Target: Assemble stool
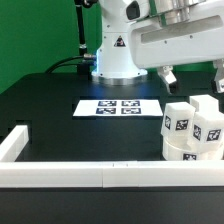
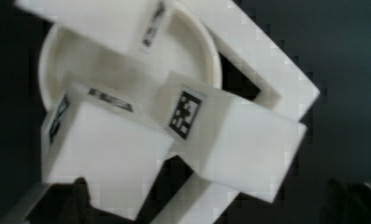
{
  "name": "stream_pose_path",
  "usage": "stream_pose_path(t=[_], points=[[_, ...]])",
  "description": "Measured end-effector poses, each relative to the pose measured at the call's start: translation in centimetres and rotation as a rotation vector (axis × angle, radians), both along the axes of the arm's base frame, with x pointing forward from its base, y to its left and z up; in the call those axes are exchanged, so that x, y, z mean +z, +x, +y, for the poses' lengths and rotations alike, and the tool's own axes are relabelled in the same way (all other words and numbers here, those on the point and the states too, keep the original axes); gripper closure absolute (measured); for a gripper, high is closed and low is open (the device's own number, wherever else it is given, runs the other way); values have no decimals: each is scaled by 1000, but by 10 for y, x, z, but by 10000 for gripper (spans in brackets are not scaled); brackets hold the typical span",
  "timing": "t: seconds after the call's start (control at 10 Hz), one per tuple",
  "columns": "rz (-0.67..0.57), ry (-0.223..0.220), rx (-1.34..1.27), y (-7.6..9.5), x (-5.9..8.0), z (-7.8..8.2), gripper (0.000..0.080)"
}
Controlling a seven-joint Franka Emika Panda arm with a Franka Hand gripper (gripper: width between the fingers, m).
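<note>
The stool stands at the exterior view's right, by the front rail. Its round white seat (image 1: 186, 151) lies flat, and three short white legs (image 1: 178, 121) with black-and-white tags stand on it. My gripper (image 1: 194, 76) hangs above the stool with its two fingers (image 1: 170, 73) wide apart and nothing between them. In the wrist view the seat (image 2: 84, 75) and the tagged legs (image 2: 208, 120) fill the picture from close up. I cannot tell whether the legs are fixed to the seat.
The marker board (image 1: 118, 107) lies flat in the middle of the black table. White border rails (image 1: 60, 177) run along the front and the exterior view's left (image 1: 14, 143). The arm's white base (image 1: 113, 55) stands at the back.
</note>
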State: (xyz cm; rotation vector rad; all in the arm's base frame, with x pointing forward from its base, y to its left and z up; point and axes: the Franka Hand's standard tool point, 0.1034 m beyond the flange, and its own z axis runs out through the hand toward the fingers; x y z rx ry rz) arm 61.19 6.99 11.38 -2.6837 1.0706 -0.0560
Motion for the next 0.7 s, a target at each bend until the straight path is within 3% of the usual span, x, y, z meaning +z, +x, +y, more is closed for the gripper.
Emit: stream_pose_path(t=[0.1, 0.4, 0.6, 0.7], points=[[-43, -29, 46, -1, 0, -9, 150], [-69, -89, 287, -3, -2, -12, 150], [-83, -198, 740, -6, -10, -8, 150], [-84, -221, 851, -9, -16, -4, 150]])
